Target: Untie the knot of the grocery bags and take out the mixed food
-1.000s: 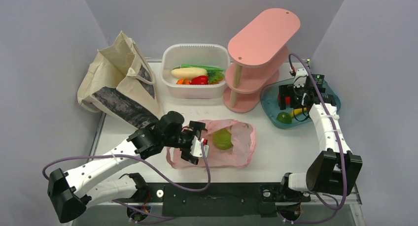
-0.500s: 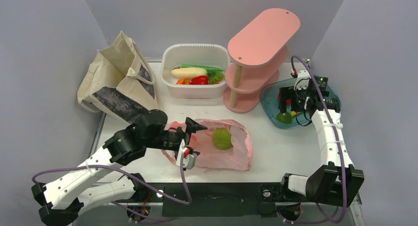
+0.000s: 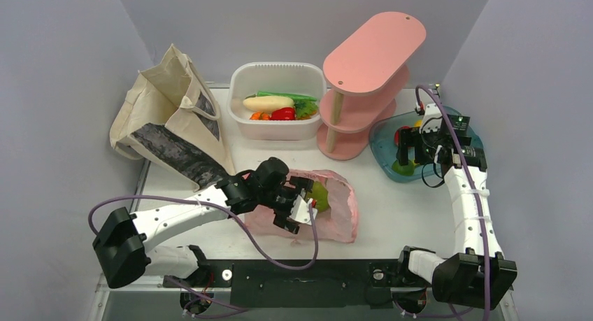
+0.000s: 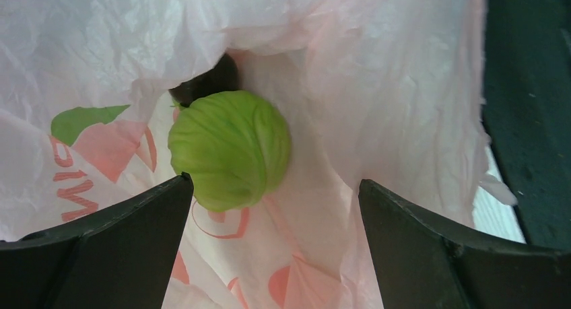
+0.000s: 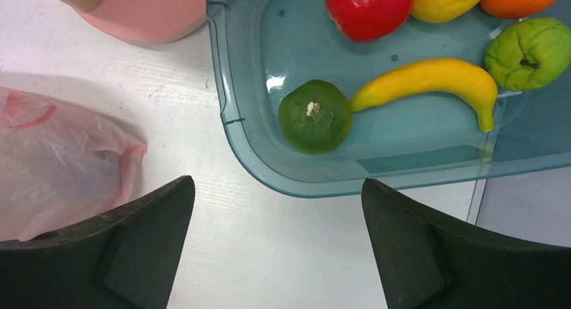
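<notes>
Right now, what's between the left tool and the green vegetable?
Left wrist view: nothing but pink bag film under the open left tool; the green vegetable lies uncovered.

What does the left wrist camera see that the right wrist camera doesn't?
Only the left wrist view shows the round green vegetable, just ahead of the open left hand. Only the right wrist view shows the clear blue plastic tray holding a yellow banana, a dark green lime and other fruit. Both show the thin pink plastic bag.
</notes>
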`<action>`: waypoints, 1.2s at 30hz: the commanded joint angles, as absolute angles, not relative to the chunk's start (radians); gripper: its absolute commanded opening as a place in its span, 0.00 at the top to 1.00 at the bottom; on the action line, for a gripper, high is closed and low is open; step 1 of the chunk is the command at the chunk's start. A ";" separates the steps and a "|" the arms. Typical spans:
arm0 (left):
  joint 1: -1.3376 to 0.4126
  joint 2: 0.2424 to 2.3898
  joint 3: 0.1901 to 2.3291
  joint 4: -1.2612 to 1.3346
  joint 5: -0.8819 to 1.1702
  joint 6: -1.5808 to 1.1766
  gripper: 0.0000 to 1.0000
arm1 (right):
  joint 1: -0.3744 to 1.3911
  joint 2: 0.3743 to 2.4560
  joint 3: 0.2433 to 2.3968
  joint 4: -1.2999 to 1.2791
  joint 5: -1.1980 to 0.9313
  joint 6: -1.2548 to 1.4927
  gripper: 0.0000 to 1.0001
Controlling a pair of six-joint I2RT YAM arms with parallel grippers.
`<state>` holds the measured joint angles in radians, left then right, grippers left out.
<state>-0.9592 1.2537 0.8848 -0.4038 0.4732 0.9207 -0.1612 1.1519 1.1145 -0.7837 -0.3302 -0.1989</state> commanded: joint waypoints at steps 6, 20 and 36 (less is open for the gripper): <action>-0.923 1.422 0.916 -0.102 0.403 0.815 0.06 | -0.174 1.087 1.069 -0.783 -0.340 -0.218 0.11; -0.892 1.334 1.008 -0.373 0.592 0.905 0.07 | -0.209 1.051 1.057 -0.820 -0.351 -0.262 0.11; -0.850 1.464 1.052 -0.319 0.561 0.918 0.15 | -0.212 1.096 1.069 -0.802 -0.395 -0.232 0.11</action>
<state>-0.8429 1.4250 1.0172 -0.3588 0.5476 0.9020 -0.2043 1.0996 1.0561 -0.8242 -0.3790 -0.2455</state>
